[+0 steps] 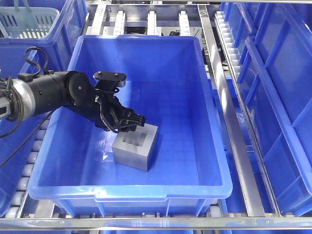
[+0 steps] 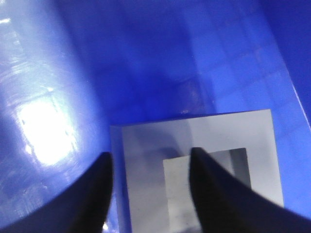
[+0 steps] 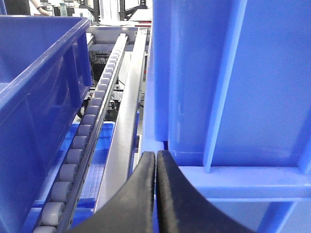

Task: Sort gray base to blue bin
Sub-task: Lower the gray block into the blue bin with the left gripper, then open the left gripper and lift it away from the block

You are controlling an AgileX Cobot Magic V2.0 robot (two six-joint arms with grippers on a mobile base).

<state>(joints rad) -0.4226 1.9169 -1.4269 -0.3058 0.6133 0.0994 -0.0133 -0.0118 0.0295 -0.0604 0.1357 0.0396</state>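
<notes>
A pale teal mesh basket (image 1: 30,22) sits inside another deep blue plastic tote (image 1: 58,34) at the far left. Along the right side stand more tall blue plastic totes (image 1: 280,97), ribbed on their outer walls. Silver metal rails (image 1: 229,117) run from near to far between the totes, and a strip of small grey roller wheels (image 3: 85,145) runs alongside a rail. White rollers (image 1: 30,161) show along the near left edge.
</notes>
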